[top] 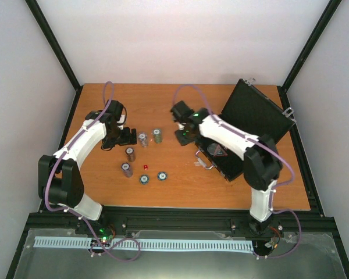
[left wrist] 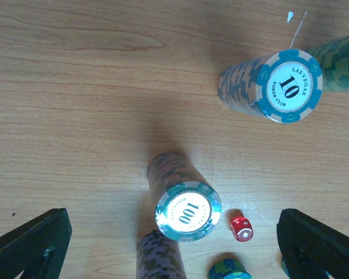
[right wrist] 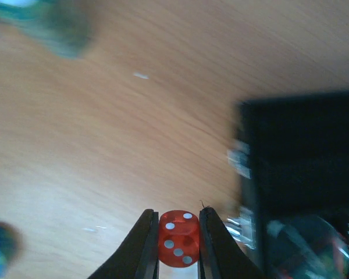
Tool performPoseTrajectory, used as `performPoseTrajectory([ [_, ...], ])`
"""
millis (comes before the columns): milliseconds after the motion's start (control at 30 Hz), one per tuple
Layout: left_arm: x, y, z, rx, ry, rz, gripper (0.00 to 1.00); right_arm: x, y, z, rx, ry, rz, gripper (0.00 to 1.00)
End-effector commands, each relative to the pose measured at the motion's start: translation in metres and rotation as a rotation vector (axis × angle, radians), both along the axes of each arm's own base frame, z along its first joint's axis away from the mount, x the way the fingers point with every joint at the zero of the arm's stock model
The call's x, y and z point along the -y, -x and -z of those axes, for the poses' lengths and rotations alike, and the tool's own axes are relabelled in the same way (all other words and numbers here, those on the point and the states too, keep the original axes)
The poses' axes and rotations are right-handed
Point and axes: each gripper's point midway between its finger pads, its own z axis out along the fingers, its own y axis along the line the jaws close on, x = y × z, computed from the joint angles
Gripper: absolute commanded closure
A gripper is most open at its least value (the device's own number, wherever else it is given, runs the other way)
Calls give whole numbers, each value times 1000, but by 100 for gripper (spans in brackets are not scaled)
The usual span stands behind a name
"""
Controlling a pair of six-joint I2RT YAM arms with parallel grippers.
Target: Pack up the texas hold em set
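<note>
R gripper (right wrist: 178,216) clamped on 1 red die (right wrist: 178,238), near the open case (top: 253,113) at right of table (top: 180,195). L gripper (top: 123,138) fingers wide apart, by the chips. On table: 4 tall stacks (top: 143,138), 2 short blue stacks (top: 161,175), 1 loose die (top: 145,167).

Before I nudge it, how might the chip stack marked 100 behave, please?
The stack marked 100 stands tall and narrow, so a high push would probably topple it. Being separate chips, it may shear apart. The red die beside it could get knocked.
</note>
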Motion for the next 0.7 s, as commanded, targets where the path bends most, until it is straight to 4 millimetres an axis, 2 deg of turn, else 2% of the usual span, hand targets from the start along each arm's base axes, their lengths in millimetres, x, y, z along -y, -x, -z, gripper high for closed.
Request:
performPoseTrajectory([
  [0,3,-1,-3,10,6,15,0,104,-16,19,-17,93,291,97],
  [133,3,-1,-2,8,8,15,0,180,-18,33,-42,107,491,97],
  [267,3,-1,-1,3,8,15,0,216,-12,49,-83,103,591,97],
  [400,2,0,1,-2,3,14,0,231,-5,68,-121,113,637,97],
  [667,2,-1,5,-14,-4,13,0,239,-2,90,-159,101,673,97],
])
